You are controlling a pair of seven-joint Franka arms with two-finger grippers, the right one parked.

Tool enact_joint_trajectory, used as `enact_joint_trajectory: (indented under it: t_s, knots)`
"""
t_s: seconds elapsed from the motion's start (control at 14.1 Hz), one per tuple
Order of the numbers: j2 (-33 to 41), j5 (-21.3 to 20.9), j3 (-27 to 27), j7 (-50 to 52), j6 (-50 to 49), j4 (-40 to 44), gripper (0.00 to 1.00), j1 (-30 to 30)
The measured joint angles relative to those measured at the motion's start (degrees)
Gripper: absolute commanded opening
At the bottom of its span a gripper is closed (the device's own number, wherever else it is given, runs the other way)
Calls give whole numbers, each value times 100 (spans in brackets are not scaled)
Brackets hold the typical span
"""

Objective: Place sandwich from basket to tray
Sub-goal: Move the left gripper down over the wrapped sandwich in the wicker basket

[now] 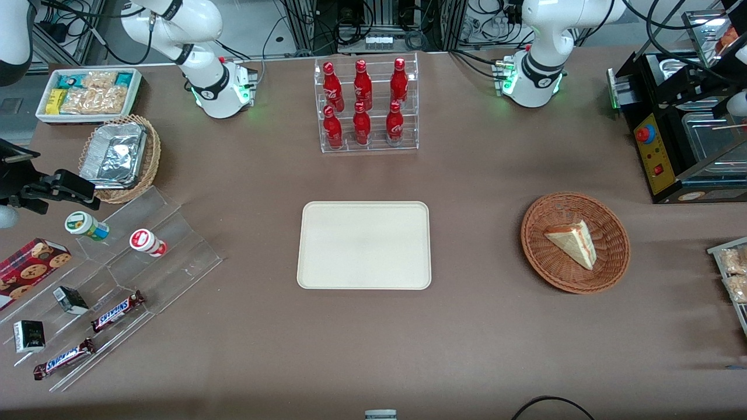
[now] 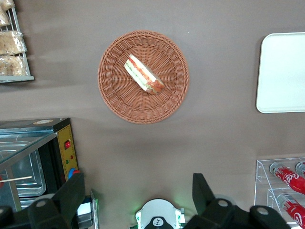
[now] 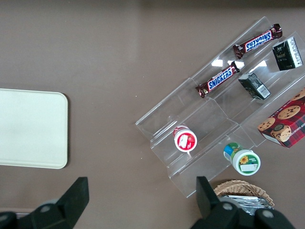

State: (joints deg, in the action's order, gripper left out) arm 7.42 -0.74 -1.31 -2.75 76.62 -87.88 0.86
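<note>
1. Brown table surface (image 1: 478, 326), matte, carrying all stock; cabling and rack frames along the edge farthest from the front camera.
2. Basket (image 1: 613, 256), reddish-brown wicker, round and shallow, toward the working arm's end of the table. Holds one item.
3. Sandwich (image 1: 575, 242), pale triangular wedge, lying in the basket near its middle; red and green filling shows on the cut edge in the wrist view (image 2: 143, 74). Not yet lifted.
4. Tray (image 1: 365, 245), cream, rectangular, bare, mid-table, well apart from the basket.
5. Gripper (image 2: 138, 195), left arm's, held high above the table and off to one side of the basket; fingers spread wide, holding nothing.
6. Bottle rack (image 1: 367, 105), clear, with red bottles, farther from the front camera than the tray. Black appliance (image 1: 677, 128) stands near the basket.
7. Hazards, as judged:
   - Soft bread: a hard squeeze would likely crush the wedge or push out filling.
   - Fingers closing across the sloping faces may slip off the taper.
   - A deep descent could catch the wicker and drag or lift the light basket.
   - A loose hold risks dropping the wedge on the long carry to the tray.
</note>
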Motion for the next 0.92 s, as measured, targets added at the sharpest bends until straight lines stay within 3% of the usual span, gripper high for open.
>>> enact_joint_trajectory:
  t_s: [0.57,0.92]
  knots:
    - [-381,-9,47,417,27,-77,100,7]
    - [-795,-14,75,1754,655,-512,100,16]
